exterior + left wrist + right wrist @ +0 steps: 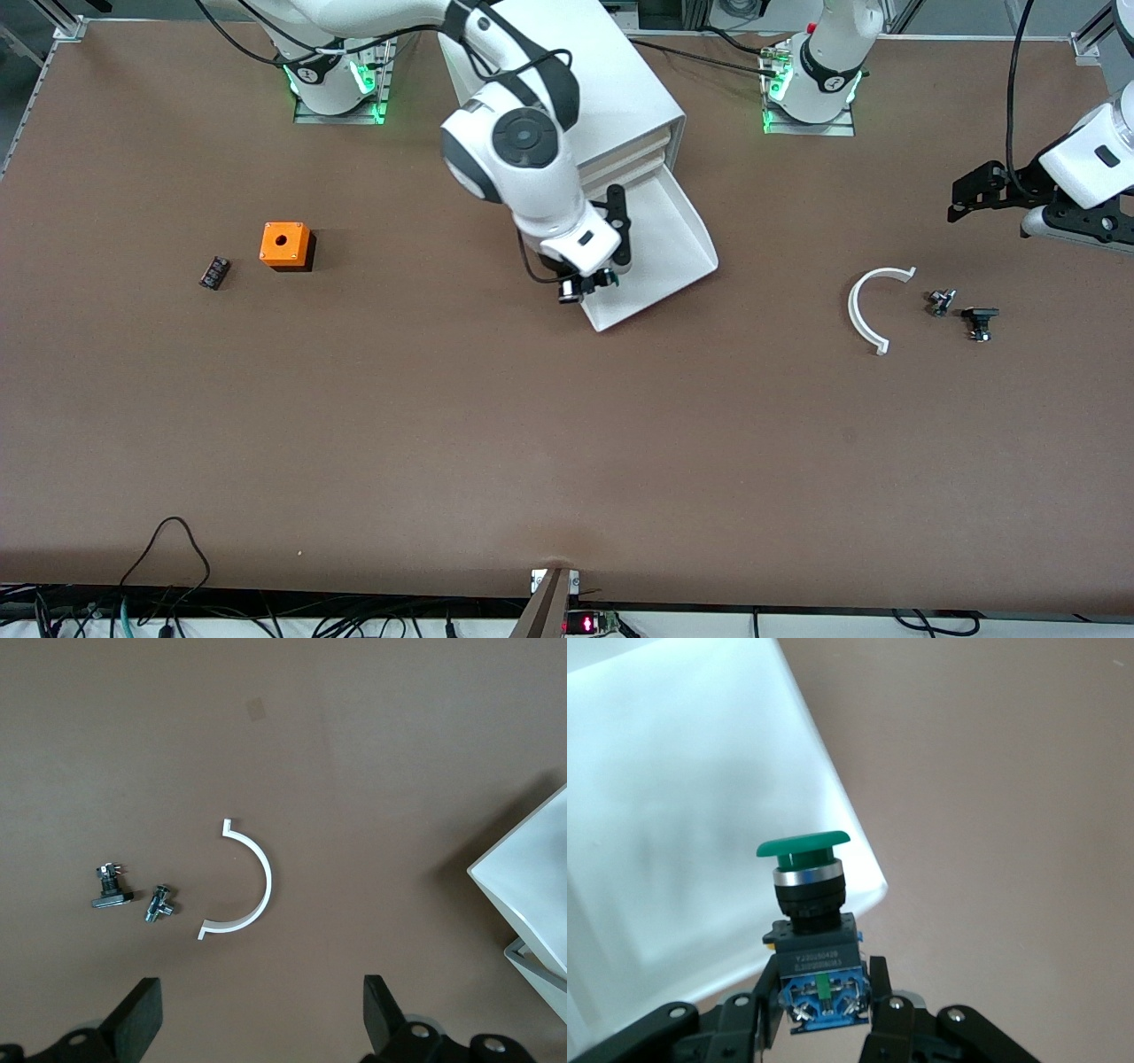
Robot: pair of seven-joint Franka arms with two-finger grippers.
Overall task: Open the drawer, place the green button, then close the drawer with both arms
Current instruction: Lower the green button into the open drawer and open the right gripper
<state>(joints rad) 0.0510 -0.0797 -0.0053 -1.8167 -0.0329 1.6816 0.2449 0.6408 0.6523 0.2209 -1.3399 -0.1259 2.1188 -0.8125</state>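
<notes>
The lowest drawer (660, 232) of the white cabinet (611, 84) is pulled out and its tray looks empty. My right gripper (591, 282) hangs over the drawer's front corner toward the right arm's end. It is shut on the button (574, 291). In the right wrist view the fingers (879, 997) clamp the blue-black body, the green cap (803, 846) points away from them, and the white drawer (673, 806) lies beneath. My left gripper (967, 190) is open and empty, held above the table at the left arm's end; its fingers (383, 1010) stand wide apart.
An orange cube with a hole (285, 244) and a small black part (213, 272) lie toward the right arm's end. A white half ring (872, 307) and two small metal parts (941, 301) (979, 321) lie under the left gripper's area; they also show in the left wrist view (254, 877).
</notes>
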